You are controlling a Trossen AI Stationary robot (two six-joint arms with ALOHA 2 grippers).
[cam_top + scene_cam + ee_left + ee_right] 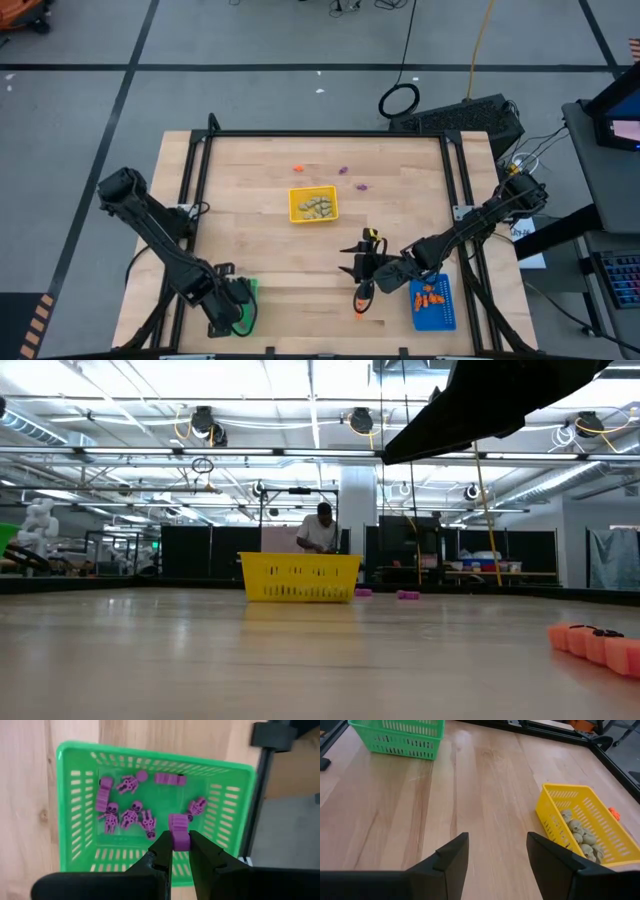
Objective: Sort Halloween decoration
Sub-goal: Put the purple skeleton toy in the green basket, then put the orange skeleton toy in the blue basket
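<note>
Your left gripper [180,851] pinches a purple trinket [179,831] over the green tray [75,810], and your right gripper [497,852] is spread wide above the table [485,785], holding nothing.

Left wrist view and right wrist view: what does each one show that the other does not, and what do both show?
Only the left wrist view shows purple skeleton trinkets inside the tray, and the left end effector shut on a purple piece. Only the right wrist view shows the yellow tray of pale trinkets and the open, empty right end effector. Both show the green tray.
</note>
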